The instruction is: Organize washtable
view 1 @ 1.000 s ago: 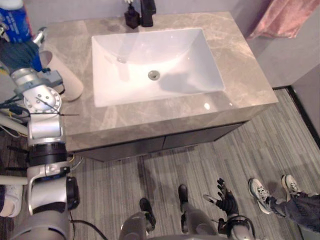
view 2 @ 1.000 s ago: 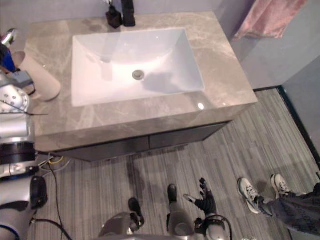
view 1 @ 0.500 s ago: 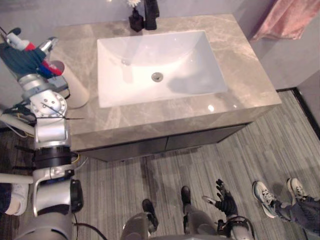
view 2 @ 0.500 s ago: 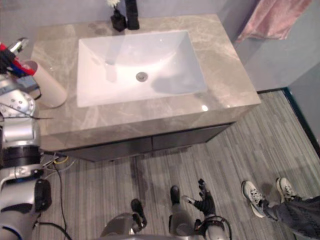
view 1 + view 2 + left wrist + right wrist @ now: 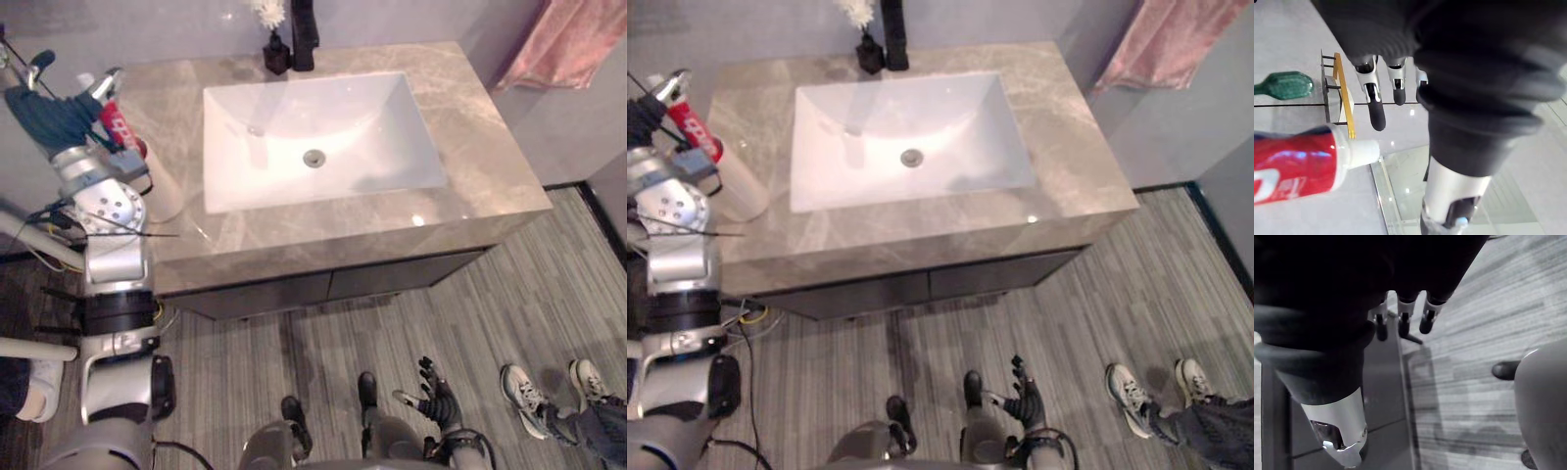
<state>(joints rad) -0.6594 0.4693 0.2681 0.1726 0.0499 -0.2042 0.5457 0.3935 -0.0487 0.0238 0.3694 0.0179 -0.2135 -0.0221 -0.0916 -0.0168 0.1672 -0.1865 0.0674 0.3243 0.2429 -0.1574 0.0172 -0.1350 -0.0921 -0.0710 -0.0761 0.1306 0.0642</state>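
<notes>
We see the left hand [image 5: 59, 116] up at the left end of the washtable [image 5: 470, 147]. Its fingers [image 5: 1376, 110] look straight, not curled round anything. A red toothpaste tube [image 5: 120, 125] with a white cap is just beside them. The cap sits right under one fingertip, but we cannot tell if they touch. The tube is tilted, cap end up. Its low end meets the top of a pale cup [image 5: 167, 191] that stands on the table, but we cannot tell if it goes inside. Past the fingers, by the wall, we see a little gold rack [image 5: 1344, 98] and a green thing [image 5: 1283, 85] near it.

The right hand [image 5: 438, 397] hangs low over the floor, far from the table, with its fingers spread out.

In the middle of the table is a white sink [image 5: 343, 117]. At its back stand a black tap [image 5: 304, 34] and, just beside it, a small dark vase [image 5: 276, 54] with a white flower. A pink towel [image 5: 568, 44] hangs on the wall to the right. A person's white shoes [image 5: 529, 411] are on the floor near the right hand.
</notes>
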